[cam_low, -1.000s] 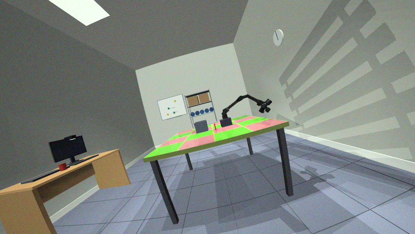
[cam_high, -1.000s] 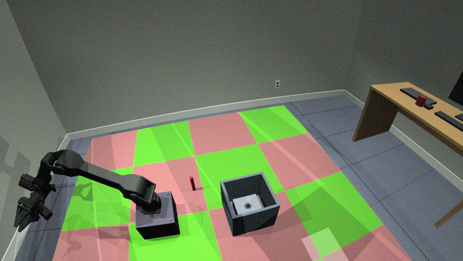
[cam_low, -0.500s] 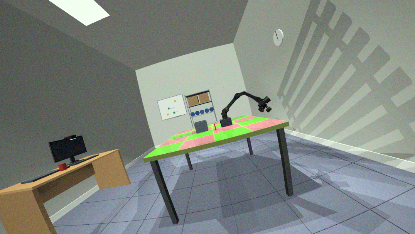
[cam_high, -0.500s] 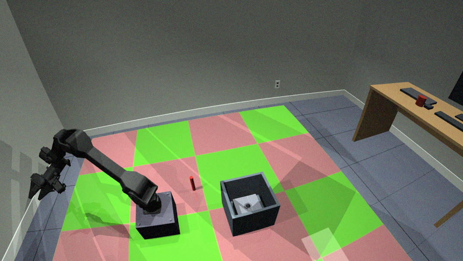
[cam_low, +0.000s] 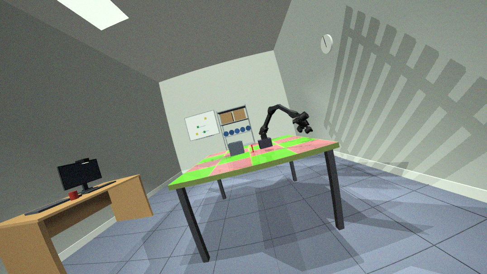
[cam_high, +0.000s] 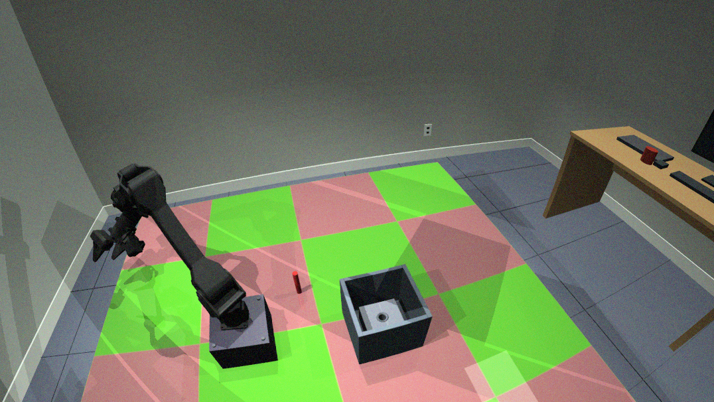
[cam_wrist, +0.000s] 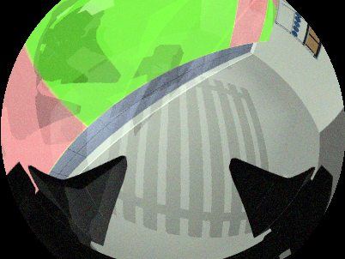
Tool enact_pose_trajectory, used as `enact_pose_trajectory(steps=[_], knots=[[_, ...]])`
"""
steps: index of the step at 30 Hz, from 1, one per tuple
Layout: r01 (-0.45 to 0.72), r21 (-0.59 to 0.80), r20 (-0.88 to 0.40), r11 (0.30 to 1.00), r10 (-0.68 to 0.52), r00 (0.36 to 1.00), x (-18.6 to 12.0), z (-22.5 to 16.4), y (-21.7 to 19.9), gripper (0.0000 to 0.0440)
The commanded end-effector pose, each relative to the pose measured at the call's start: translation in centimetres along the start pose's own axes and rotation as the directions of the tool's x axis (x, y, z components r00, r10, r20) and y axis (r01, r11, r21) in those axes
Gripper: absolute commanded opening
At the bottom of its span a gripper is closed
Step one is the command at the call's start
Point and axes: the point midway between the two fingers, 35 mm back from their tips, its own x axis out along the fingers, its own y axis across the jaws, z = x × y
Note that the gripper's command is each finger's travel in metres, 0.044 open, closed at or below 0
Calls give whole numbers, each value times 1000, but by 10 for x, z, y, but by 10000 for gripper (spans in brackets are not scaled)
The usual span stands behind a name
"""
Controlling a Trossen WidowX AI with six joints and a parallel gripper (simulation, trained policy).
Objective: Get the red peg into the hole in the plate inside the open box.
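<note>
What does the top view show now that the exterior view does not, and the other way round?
Only top: the inside of the box, with the plate and its hole; also the wall socket.

Only exterior: the wall clock, the whiteboard and the table legs.

Both: the box, the upright red peg and the open gripper.

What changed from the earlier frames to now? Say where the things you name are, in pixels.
The arm has swung its open gripper point(cam_high: 107, 255) point(cam_low: 304, 130) point(cam_wrist: 181, 164) toward the far wall in the top view; nothing was grasped or released. The red peg point(cam_high: 297, 282) point(cam_low: 252, 148) and open box point(cam_high: 394, 342) point(cam_low: 236, 148) stayed put.
</note>
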Motion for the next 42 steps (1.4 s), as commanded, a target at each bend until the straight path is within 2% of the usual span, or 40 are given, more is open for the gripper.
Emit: enact_pose_trajectory(steps=[1,10,16,21,27,32,37,42], knots=[[-117,37,-18,992,118,993,-42,9,27,440],[-390,145,-12,909,395,918,-154,52,83,439],[-550,214,43,807,555,831,-235,98,104,429],[-661,259,122,704,655,746,-305,147,105,407],[-751,286,235,595,716,657,-376,209,83,373],[-807,283,324,519,740,590,-423,257,50,347],[-850,258,397,460,752,527,-457,297,10,344],[-876,227,452,426,751,482,-476,326,-32,361]])
